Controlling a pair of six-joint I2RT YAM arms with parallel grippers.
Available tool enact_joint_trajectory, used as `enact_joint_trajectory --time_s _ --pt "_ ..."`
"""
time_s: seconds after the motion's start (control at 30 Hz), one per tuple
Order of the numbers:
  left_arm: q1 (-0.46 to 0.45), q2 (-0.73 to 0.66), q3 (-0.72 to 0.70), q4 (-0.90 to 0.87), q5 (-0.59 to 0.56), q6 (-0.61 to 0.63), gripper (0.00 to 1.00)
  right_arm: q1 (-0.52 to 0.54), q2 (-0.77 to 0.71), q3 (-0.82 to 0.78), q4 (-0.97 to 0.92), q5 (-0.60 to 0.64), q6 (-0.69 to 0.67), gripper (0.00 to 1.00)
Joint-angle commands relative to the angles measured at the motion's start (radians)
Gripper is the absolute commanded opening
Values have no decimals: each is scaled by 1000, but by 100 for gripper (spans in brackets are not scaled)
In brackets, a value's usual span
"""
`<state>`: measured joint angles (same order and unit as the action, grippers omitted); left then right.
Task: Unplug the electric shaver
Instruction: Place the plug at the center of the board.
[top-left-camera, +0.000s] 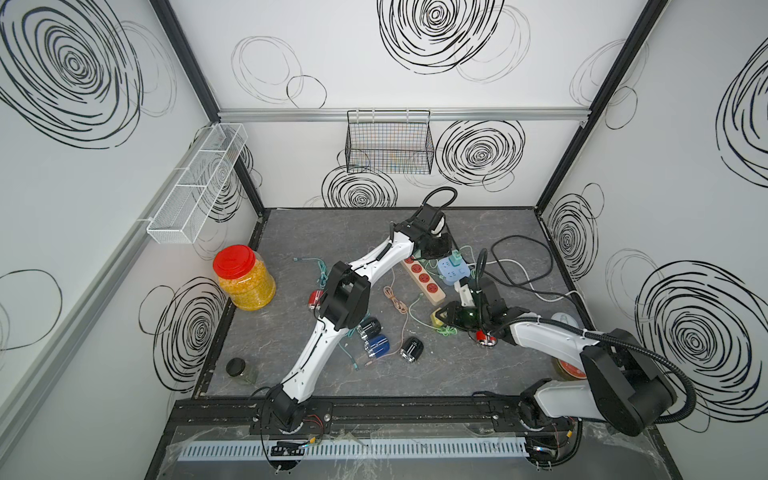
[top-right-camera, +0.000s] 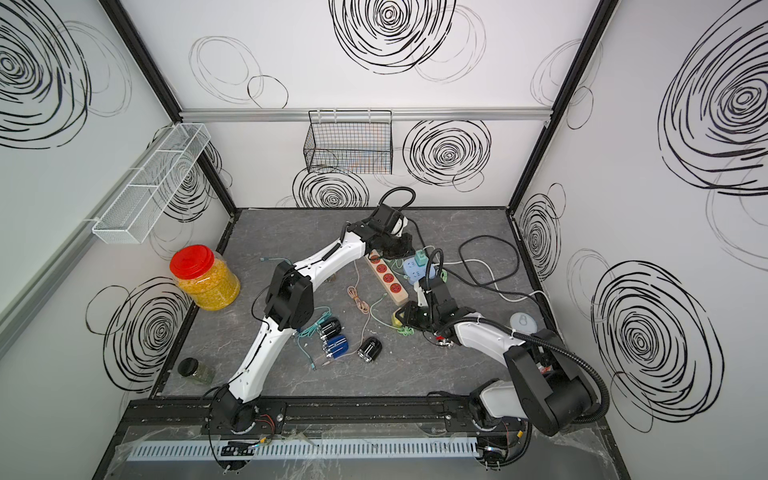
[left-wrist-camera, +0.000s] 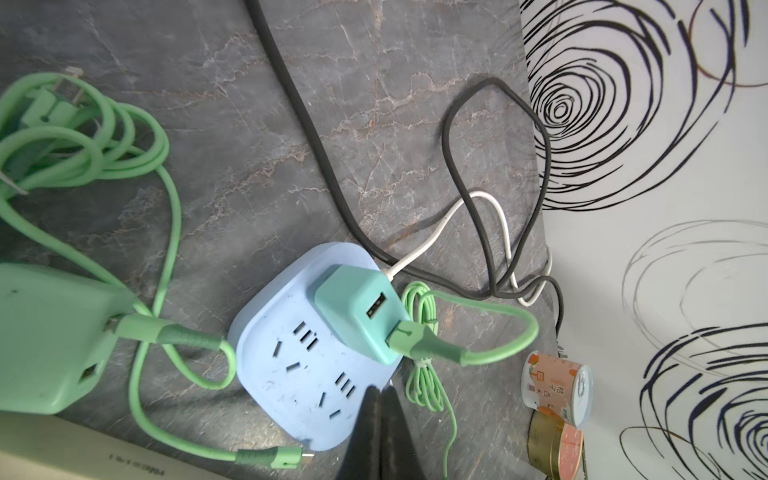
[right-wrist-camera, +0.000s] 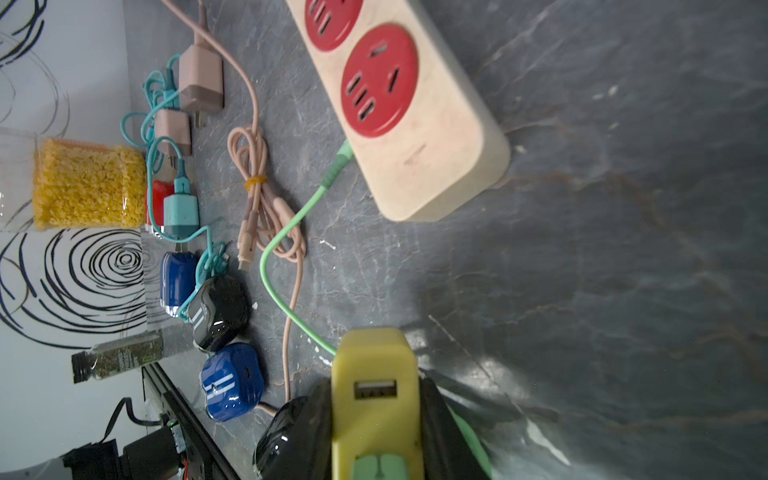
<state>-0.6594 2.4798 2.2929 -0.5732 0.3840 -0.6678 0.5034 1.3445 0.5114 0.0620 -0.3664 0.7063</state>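
Several small electric shavers lie on the grey table: a black one (top-left-camera: 411, 348) (right-wrist-camera: 286, 436), a blue one (top-left-camera: 377, 345) (right-wrist-camera: 230, 382), another black one (right-wrist-camera: 218, 311) and a red one (top-left-camera: 484, 337). A pink cable (right-wrist-camera: 286, 332) runs to the nearest black shaver. My right gripper (top-left-camera: 446, 316) (right-wrist-camera: 376, 415) is shut on a yellow USB adapter (right-wrist-camera: 374, 361) with a light green plug in it, just beside that black shaver. My left gripper (top-left-camera: 436, 245) (left-wrist-camera: 380, 392) is shut and empty, over the edge of the blue square socket block (left-wrist-camera: 291, 365), close to a teal adapter (left-wrist-camera: 357, 311).
A wooden power strip with red sockets (top-left-camera: 424, 278) (right-wrist-camera: 415, 124) lies between the arms. Black (left-wrist-camera: 316, 137), white and green cables trail toward the right wall. A red-lidded jar (top-left-camera: 243, 276), a small dark jar (top-left-camera: 237, 368) and cans (left-wrist-camera: 557, 386) stand at the table's edges.
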Motion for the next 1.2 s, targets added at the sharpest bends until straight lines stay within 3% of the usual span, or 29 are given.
enact_joint_trajectory --time_s 0.0,0.1,0.2,0.7,0.97,1.17 --pt "-11 -24 -6 -21 -33 45 7 -26 18 0 -78 42 -36 35" --pt "-16 -74 -73 11 -48 51 7 -45 21 5 -92 36 -47 51" --pt "-19 -110 -118 25 -58 56 7 -47 27 19 -138 59 -66 60" --pt "-22 -197 -181 21 -102 83 8 -33 -114 93 -446 241 -79 69" --pt "-23 -199 -178 22 -100 80 9 -29 -149 170 -575 387 -107 83" --pt "-24 -199 -170 21 -102 76 9 -31 -96 192 -516 389 -157 83"
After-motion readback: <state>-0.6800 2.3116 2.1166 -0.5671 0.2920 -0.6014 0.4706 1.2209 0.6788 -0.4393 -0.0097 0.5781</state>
